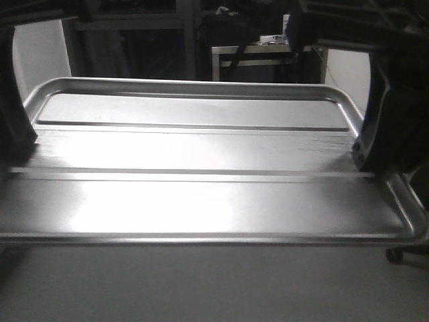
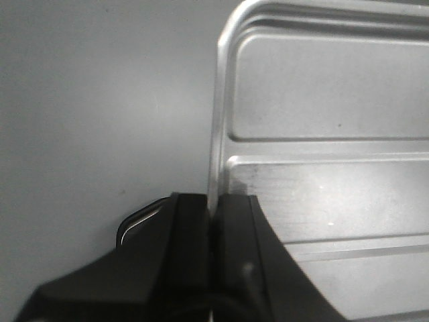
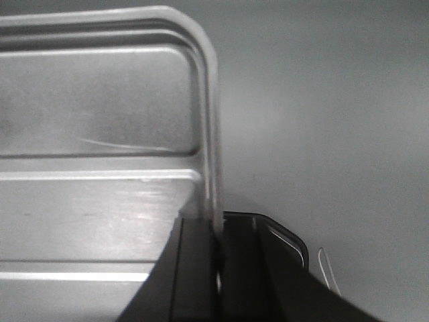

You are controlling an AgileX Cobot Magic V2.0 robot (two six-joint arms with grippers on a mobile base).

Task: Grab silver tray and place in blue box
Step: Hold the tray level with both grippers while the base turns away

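Note:
The silver tray fills the front view, held up level above the grey floor, with two long ridges across its flat centre. My left gripper is shut on the tray's left rim, one finger outside and one inside. On the opposite side my right gripper is shut on the right rim in the same way. In the front view the left arm and the right arm stand dark at the tray's two ends. The blue box is out of view.
Plain grey floor lies under and beside the tray in all views. Behind it stand a dark shelving frame and a metal table with dark things on it. A small black wheel shows at the lower right.

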